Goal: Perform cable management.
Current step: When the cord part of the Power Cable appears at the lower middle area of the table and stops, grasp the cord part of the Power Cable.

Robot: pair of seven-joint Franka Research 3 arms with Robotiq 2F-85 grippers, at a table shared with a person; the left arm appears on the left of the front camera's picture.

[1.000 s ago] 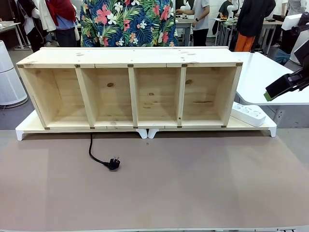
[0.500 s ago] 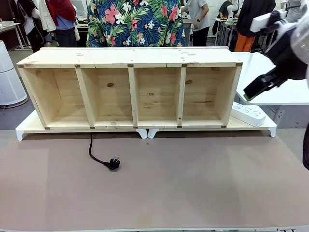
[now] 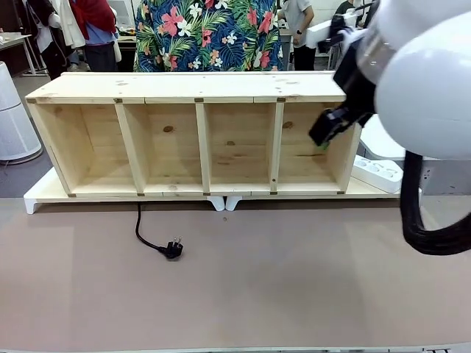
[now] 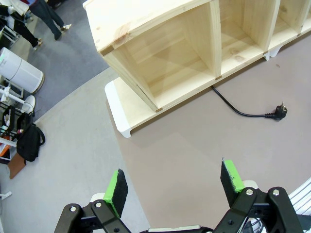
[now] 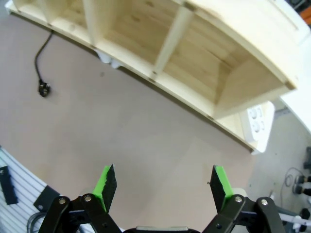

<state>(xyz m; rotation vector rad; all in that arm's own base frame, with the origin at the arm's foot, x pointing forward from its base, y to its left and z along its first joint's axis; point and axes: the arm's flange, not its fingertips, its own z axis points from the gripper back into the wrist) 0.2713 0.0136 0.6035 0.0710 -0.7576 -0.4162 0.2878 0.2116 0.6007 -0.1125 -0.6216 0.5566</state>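
**Fig. One cable, one shelf of four compartments, one power strip, two grippers.**
The cable lies on the brown table, running from under the wooden shelf to its plug. All four compartments show bare wood. The power strip rests beside the shelf's right end. The left gripper and right gripper both have their fingers spread wide.

The shelf stands on a low base at the far side of the table. The cable emerges under the shelf's front edge below its leftmost divider. Its plug lies on the table before the second compartment from the left. The power strip lies on the base just right of the shelf. A person stands behind the shelf, and the right gripper hangs before its rightmost compartment.
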